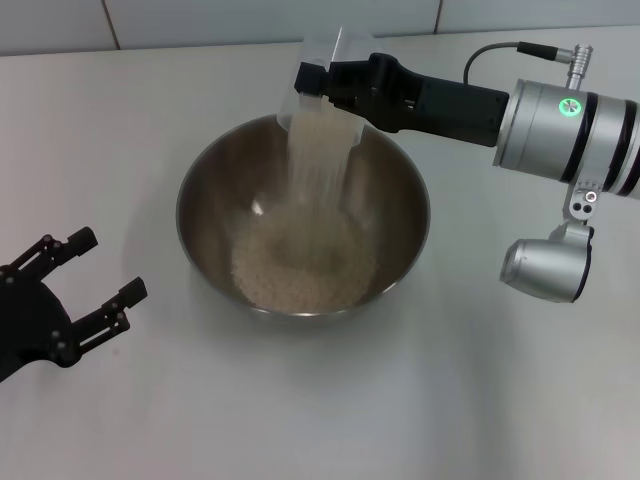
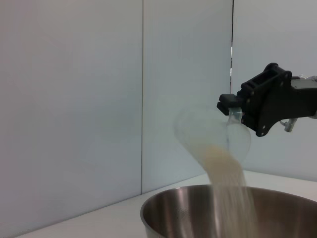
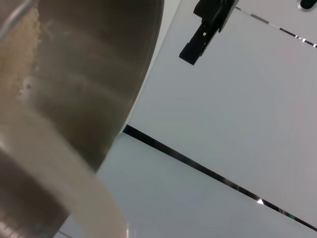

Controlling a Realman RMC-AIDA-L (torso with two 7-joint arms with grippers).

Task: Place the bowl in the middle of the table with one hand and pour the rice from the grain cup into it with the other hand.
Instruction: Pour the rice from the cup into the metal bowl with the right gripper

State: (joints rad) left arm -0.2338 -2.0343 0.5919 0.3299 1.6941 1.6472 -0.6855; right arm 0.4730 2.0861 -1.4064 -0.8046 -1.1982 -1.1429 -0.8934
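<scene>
The bowl is seen near the middle of the table, with a pale heap of rice in its bottom and a stream of grains falling into it. The grain cup is held tipped over the bowl's far rim, clamped by the right gripper. The left gripper is held with fingers spread and empty, apart from the bowl and to the left of it.
</scene>
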